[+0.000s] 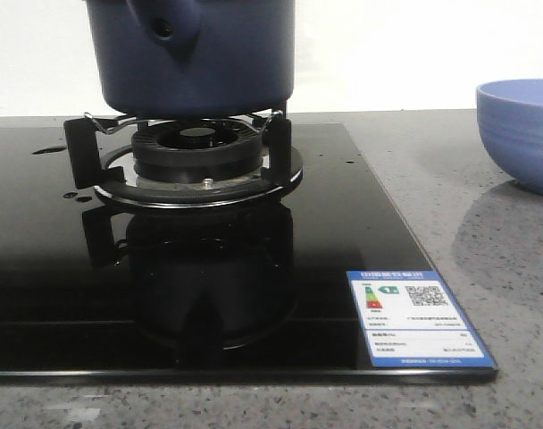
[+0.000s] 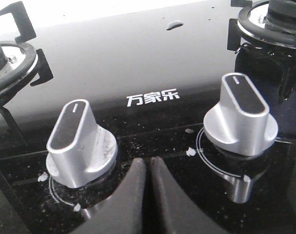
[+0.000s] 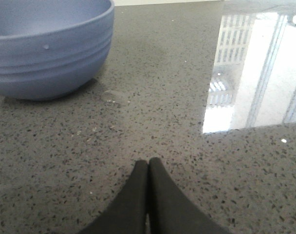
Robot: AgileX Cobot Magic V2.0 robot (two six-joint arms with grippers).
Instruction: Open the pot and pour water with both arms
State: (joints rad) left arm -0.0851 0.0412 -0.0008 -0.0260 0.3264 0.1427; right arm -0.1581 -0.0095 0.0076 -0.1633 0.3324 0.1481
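Front view | pot (image 1: 189,55) on burner (image 1: 198,154) | neither tool visible

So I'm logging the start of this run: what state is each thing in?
pot: upright on the burner stand.
bowl: upright on the counter.
two knobs: pointers straight.
left hand: shut, empty.
right hand: shut, empty.

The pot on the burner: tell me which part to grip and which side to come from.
As a judgement: take the pot by its rounded side stub, which juts from the front-left of the smooth wall, the only graspable feature in view. Come in level from the front, above the burner stand. The lid and rim are out of frame, so a top grip cannot be judged.
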